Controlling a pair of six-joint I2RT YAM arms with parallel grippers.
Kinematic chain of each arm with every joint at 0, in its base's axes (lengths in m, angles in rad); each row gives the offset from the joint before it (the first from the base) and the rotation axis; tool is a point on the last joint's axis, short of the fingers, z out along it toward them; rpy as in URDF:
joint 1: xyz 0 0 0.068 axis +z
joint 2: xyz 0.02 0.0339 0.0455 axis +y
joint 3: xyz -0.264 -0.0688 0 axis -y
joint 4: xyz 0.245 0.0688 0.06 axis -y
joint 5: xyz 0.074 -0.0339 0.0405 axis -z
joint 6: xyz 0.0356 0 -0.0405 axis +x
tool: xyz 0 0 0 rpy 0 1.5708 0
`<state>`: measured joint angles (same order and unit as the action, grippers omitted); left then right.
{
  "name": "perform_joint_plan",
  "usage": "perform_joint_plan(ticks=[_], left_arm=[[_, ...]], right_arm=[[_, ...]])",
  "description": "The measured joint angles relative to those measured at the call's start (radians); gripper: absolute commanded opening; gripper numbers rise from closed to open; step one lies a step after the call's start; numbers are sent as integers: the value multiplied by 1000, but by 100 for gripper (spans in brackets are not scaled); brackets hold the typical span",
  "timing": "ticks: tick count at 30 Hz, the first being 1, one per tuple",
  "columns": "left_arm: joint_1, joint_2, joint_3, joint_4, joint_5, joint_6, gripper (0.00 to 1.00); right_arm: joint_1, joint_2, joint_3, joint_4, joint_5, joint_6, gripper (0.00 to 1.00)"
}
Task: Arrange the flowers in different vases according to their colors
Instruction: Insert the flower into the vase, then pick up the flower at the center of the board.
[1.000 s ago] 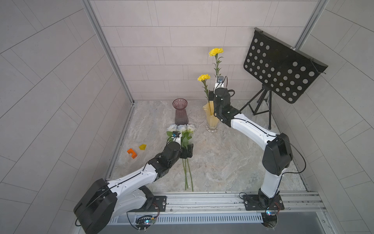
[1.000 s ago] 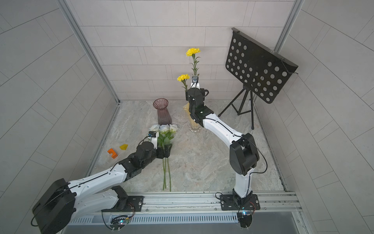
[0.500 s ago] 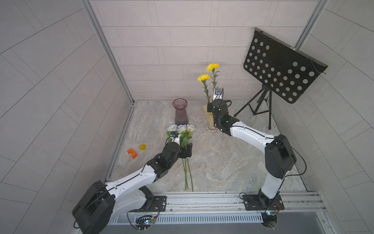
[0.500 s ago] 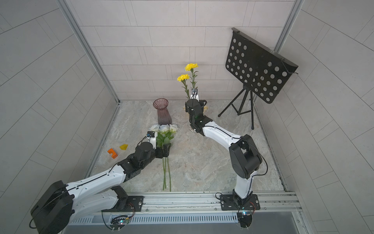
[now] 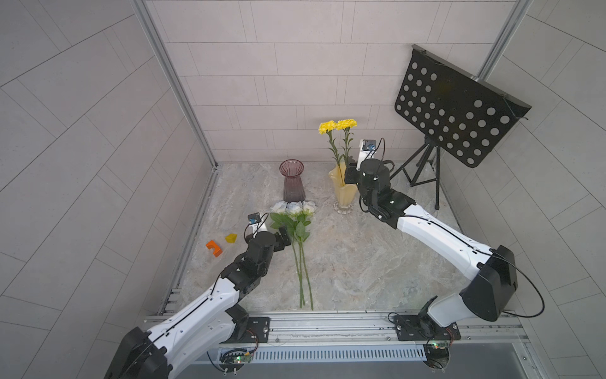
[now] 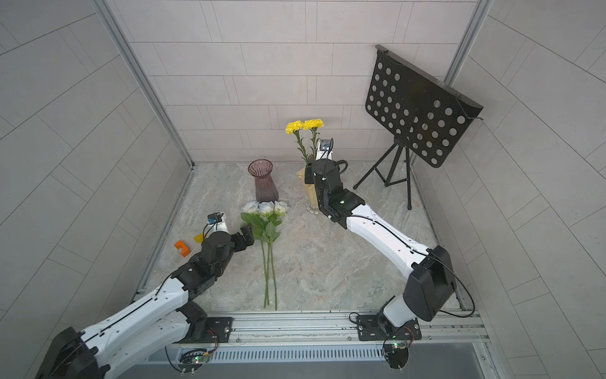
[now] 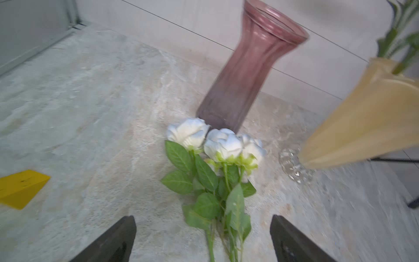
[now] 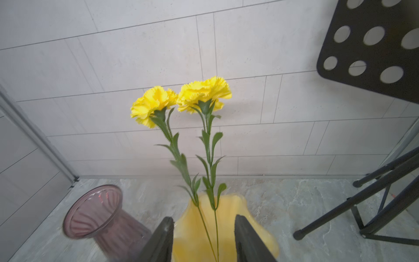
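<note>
Looking at the right side first: both yellow flowers (image 8: 181, 99) stand upright in the pale yellow vase (image 5: 342, 193), stems going down past its wavy rim and blooms side by side in front of the back wall. The right gripper (image 8: 204, 217) sits just above that rim with its jaws parted partway. The two thin stems run through the gap and neither finger seems to press on them, so it's holding nothing.

The purple vase (image 5: 292, 183) stands upright near the yellow one. Three white roses (image 5: 293, 208) lie flat on the marble tabletop (image 5: 360, 262), heads bunched right at the foot of the purple vase and stems pointing back toward the robot's base. The left gripper (image 7: 202, 219) hovers just left of the leafy part of those stems, jaws wide, gripping nothing.

Over by the left wall sit an orange block (image 5: 213, 248) and a yellow wedge (image 5: 231, 238), close together. A black music stand (image 5: 459, 111) with holes stands in the far right corner.
</note>
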<state>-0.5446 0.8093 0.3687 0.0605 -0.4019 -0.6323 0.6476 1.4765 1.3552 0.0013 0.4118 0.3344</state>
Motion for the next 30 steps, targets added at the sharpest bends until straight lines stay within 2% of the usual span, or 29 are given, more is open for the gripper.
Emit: perform_joint_plan(ticks=[3,8,12,16,22,30], left_arm=[[46,-92,-35,-61,-63,-58,100],[50,-217,-97,-98,-144,-121,100],[50,-270,-150,-97,-161,-138,100],[50,-290,-163,-94,-161,-138,100],[50,-278,-164,-77,-156,-138,100],[50,-269,-164,-71,-142,-137,100]], right_arm=[[79,-45,-15,-98,-42,45,45],[216,-61,-146,-203,-156,147,35],[296,34,-233,-262,-215,205,31],[364,178,-233,-321,-254,229,31],[398,352,-124,-381,-301,245,31],[411,444,-59,-399,-319,250,35]])
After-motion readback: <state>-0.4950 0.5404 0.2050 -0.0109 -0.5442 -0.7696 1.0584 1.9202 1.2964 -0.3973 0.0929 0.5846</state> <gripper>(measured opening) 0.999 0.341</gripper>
